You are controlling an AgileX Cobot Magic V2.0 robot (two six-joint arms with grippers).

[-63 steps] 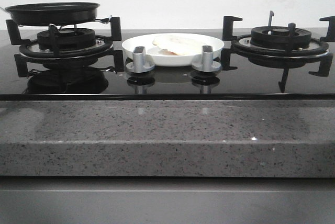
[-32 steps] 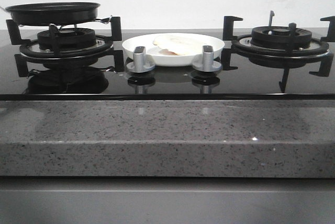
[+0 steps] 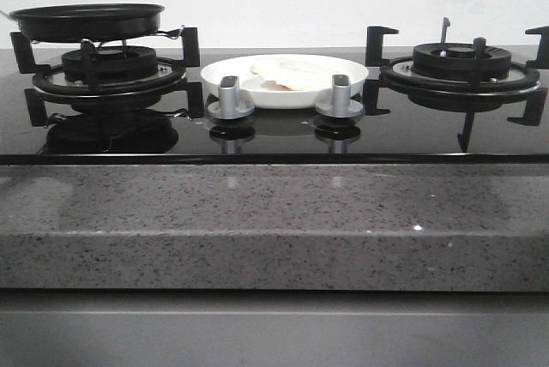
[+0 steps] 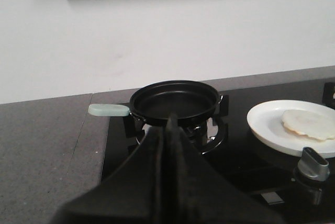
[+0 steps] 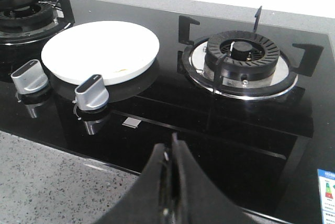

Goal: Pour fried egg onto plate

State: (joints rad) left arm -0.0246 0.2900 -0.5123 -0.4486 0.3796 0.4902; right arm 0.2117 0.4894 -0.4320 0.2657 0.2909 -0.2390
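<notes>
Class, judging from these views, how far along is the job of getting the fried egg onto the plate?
Done: the fried egg lies on the plate, and the pan sits empty on its burner. In hand: nothing; both grippers look shut and hold nothing. Left: apparently nothing.

Cream fried egg (image 3: 292,73) on glossy white plate (image 3: 257,93) — black pan (image 3: 86,20), speckled grey counter (image 3: 274,221).

— What do my arms look like?

— Neither shows in the front view. My left black two-fingered gripper (image 4: 168,130) has its fingers pressed together, nothing between them.

— And the other side?

— My right black two-fingered gripper (image 5: 170,153) is the same — fingers closed flat, holding nothing.
</notes>
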